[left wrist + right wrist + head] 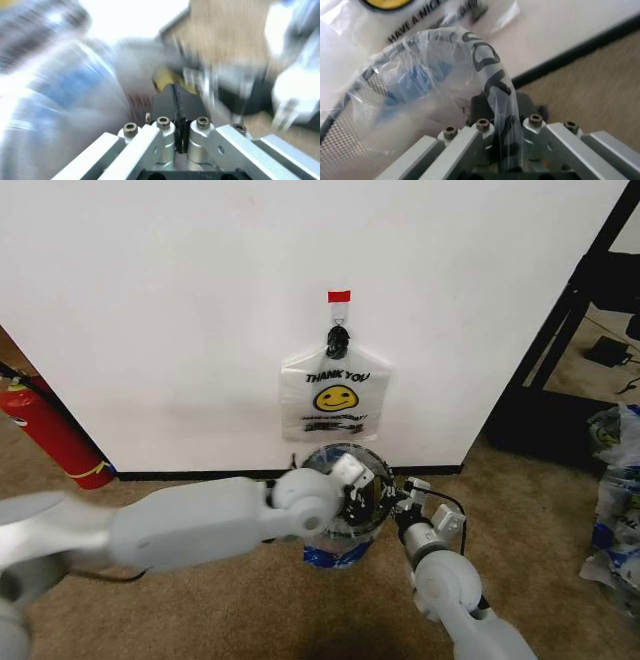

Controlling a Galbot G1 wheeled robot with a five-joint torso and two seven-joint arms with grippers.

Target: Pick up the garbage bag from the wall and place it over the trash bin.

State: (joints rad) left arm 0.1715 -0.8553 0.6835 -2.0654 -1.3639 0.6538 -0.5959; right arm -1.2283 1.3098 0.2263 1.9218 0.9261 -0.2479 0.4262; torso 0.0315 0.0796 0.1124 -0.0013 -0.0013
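Evidently the garbage bag (345, 515) is already draped over the trash bin (330, 558) below the wall (180, 300), where a similar smiley bag (335, 400) is hung. The left gripper (352, 480), closed, seemingly on nothing, is moving fast above the bin's mouth. The right gripper (408, 498) is clamped on the film, keeping it stretched. Open carpet (540, 510) is left rightward.

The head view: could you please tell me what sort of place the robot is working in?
Probably an indoor office or lab corner: brown carpet, a plain white wall with a black baseboard, a red fire extinguisher standing at its foot, and a dark shelf frame on the right.
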